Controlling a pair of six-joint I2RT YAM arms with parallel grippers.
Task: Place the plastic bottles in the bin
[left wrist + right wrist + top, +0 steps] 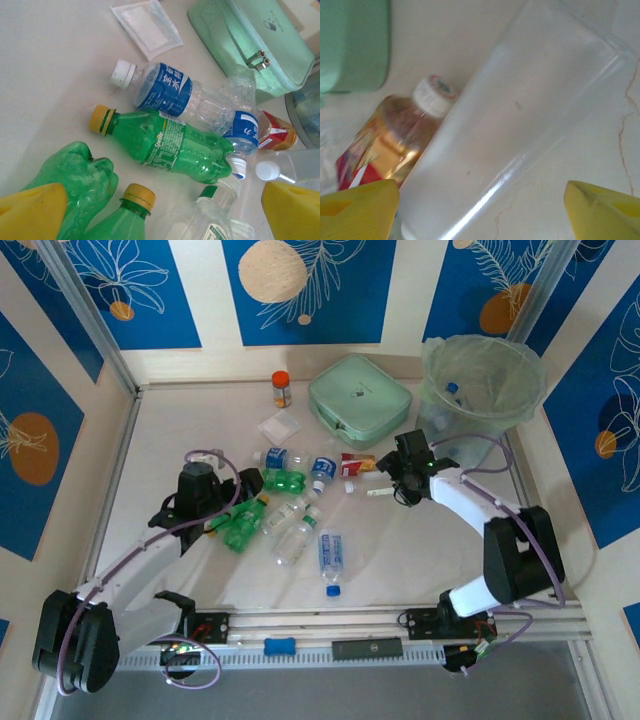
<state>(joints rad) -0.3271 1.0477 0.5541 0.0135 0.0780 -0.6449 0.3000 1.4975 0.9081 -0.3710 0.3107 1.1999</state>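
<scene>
Several plastic bottles lie in a loose heap mid-table: a green Sprite bottle [285, 480] [170, 142], a blue-labelled clear one [283, 457] [167, 90], a red-labelled one [357, 464] [395, 142], and a blue-labelled one apart [331, 558]. The bin [482, 390], lined with pale green plastic, stands at the back right with a blue-capped bottle inside. My left gripper [222, 515] [162, 215] is open above a yellow-capped green bottle [127, 210] and a clear one [215, 222]. My right gripper [395, 480] [480, 212] is open, straddling a clear, white-capped bottle [495, 135] that lies beside the red-labelled bottle.
A flat mint-green case [360, 400] [255, 45] sits at the back centre, left of the bin. An orange-capped jar [281, 388] stands by the back wall, and a white packet [279, 427] [147, 25] lies in front of it. Walls enclose the table on three sides.
</scene>
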